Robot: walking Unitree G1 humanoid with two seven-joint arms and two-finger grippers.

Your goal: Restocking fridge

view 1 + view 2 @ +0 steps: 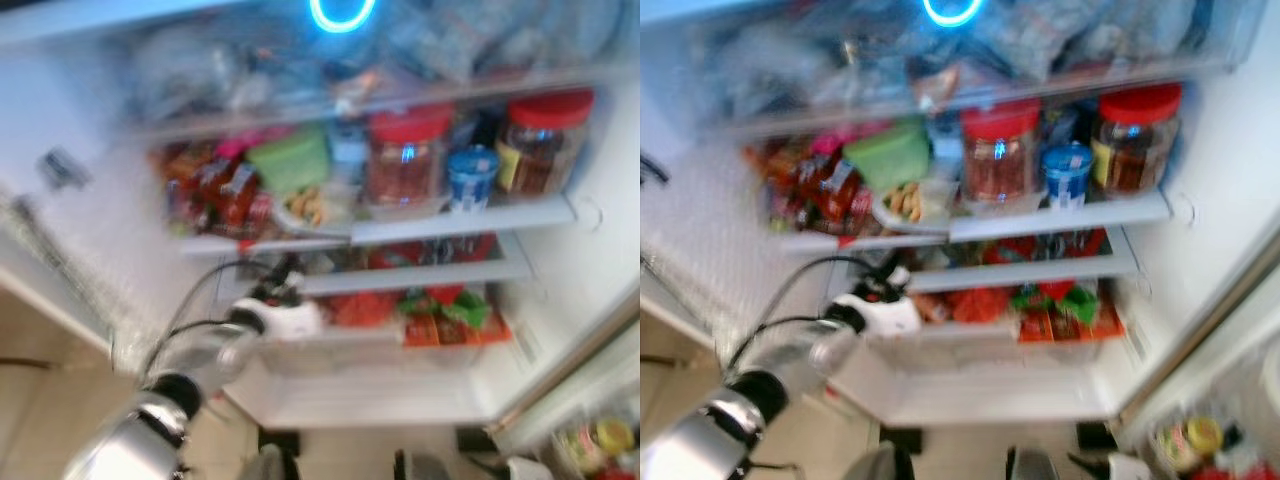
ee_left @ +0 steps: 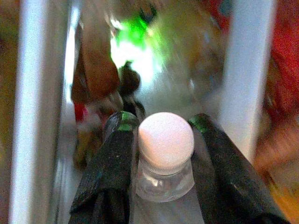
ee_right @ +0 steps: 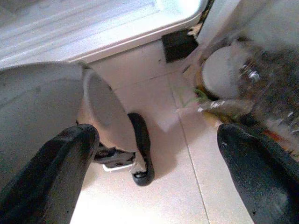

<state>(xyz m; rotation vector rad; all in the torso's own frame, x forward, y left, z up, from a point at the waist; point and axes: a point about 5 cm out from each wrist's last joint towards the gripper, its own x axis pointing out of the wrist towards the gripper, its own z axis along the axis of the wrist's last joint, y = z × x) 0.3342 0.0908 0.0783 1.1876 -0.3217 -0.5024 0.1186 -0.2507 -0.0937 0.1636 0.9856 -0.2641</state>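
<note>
My left gripper [image 2: 161, 126] is shut on a clear bottle with a white cap [image 2: 166, 140], its two black fingers [image 2: 112, 163] on either side of the neck. In the eye views my left arm reaches into the open fridge, and its white wrist [image 1: 285, 320] is at the left end of the lower shelf [image 1: 420, 275]. The bottle points into that shelf, among blurred packets. My right gripper [image 3: 154, 140] hangs idle and open above the tiled floor [image 3: 154, 196], nothing between its fingers.
The middle shelf [image 1: 470, 215] holds two red-lidded jars [image 1: 405, 160], a blue tub [image 1: 472, 178], a green box [image 1: 292, 160] and red packets [image 1: 220, 195]. Red and green packs lie on the lowest shelf. The fridge door [image 1: 60, 260] stands open at right. The views are blurred.
</note>
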